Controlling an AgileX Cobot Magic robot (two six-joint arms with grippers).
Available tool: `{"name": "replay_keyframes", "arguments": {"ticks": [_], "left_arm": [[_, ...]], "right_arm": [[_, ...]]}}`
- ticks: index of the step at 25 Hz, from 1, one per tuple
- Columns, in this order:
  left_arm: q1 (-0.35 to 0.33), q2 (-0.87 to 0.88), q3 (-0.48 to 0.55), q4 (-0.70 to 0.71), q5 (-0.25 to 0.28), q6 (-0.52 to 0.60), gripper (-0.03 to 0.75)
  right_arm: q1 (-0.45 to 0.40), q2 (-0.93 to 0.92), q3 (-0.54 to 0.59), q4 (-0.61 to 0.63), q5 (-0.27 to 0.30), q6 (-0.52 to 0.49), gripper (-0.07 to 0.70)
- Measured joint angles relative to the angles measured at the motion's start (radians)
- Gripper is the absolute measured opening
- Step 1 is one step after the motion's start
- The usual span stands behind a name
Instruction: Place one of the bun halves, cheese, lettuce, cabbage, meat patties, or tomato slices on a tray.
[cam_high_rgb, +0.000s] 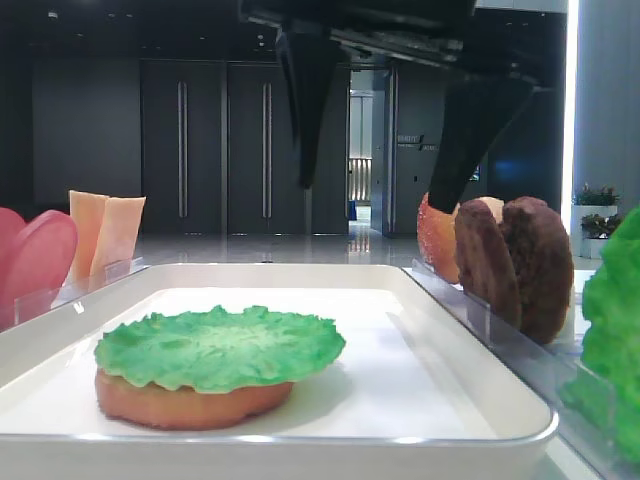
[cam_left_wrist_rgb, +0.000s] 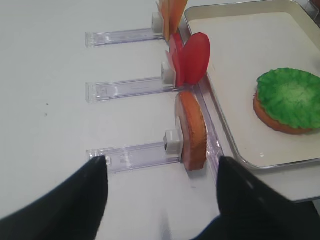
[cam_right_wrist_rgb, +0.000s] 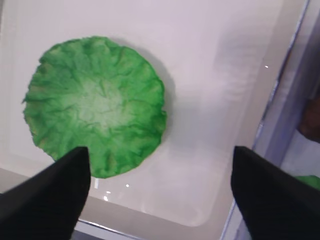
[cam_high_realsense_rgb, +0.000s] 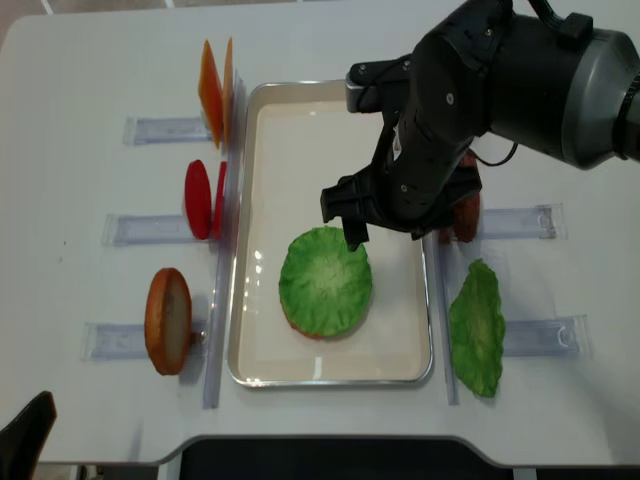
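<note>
Now the lettuce (cam_right_wrist_rgb: 95, 106) lies flat on a bun half (cam_high_rgb: 190, 402) inside the tray (cam_high_realsense_rgb: 262, 150). Above it, the right gripper (cam_right_wrist_rgb: 160, 192) hangs wide open and empty. If it dips while leaving, a finger could snag the ruffled edge and drag the leaf off.

A white table (cam_high_realsense_rgb: 90, 120) bears a white tray (cam_high_realsense_rgb: 262, 150) at frame centre; clear plastic holder rails (cam_high_realsense_rgb: 165, 129) lie along its left and right sides.

- Lettuce (cam_high_realsense_rgb: 325, 279): ruffled green leaf, flat atop bun half (cam_high_rgb: 190, 402), mid tray (cam_high_realsense_rgb: 262, 150).
- Spare bun (cam_high_realsense_rgb: 167, 320), tomato (cam_high_realsense_rgb: 198, 199), cheese (cam_high_realsense_rgb: 210, 92): upright, left racks.
- Patties (cam_high_rgb: 515, 265): upright, right rack.
</note>
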Motion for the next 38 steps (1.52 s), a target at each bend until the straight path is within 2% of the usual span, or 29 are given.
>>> {"name": "replay_keyframes", "arguments": {"ticks": [5,8,10,14,21,34,38], "left_arm": [[0.000,0.000,0.000,0.000,0.000,0.000,0.517],[0.000,0.000,0.000,0.000,0.000,0.000,0.517],[0.000,0.000,0.000,0.000,0.000,0.000,0.517],[0.000,0.000,0.000,0.000,0.000,0.000,0.517],[0.000,0.000,0.000,0.000,0.000,0.000,0.517],[0.000,0.000,0.000,0.000,0.000,0.000,0.517],[0.000,0.000,0.000,0.000,0.000,0.000,0.517]], "right_arm": [[0.000,0.000,-0.096,-0.064,0.139,0.012,0.549],[0.000,0.000,-0.160,-0.096,0.202,0.013,0.549],[-0.002,0.000,-0.194,-0.109,0.224,0.011,0.549],[-0.045,-0.001,-0.226,-0.109,0.230,-0.014,0.549],[-0.195,-0.009,-0.226,-0.109,0.232,-0.100,0.549],[-0.580,-0.081,-0.225,-0.064,0.234,-0.274,0.549],[-0.670,-0.081,-0.225,-0.061,0.234,-0.331,0.549]]}}
